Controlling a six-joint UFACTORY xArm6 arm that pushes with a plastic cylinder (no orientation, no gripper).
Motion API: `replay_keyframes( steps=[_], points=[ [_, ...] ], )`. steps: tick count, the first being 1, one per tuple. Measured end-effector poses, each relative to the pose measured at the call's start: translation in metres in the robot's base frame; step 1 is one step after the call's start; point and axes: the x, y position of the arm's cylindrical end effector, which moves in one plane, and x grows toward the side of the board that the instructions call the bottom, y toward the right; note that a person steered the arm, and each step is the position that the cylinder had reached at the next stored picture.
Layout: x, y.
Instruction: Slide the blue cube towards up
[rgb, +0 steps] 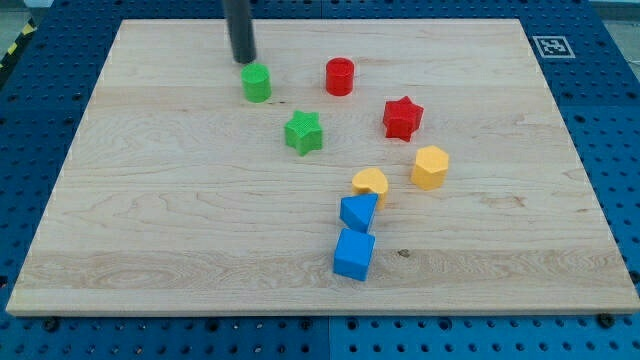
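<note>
Your job has not begun: my tip (243, 60), a bare rod with no hand to open or close, sits near the board's top edge just above the green round block (256, 83), so bring it just left of the blue cube (354, 254) near the bottom edge.

1 high, angled view over the board (150, 250)

No legible text; board (150, 200) corner marker (551, 46)
</note>
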Motion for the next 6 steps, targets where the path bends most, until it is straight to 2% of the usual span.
replay_keyframes(
  steps=[1, 2, 6],
  points=[
    [0.046, -0.037],
    [0.103, -0.039],
    [0.285, 0.082]
  ],
)
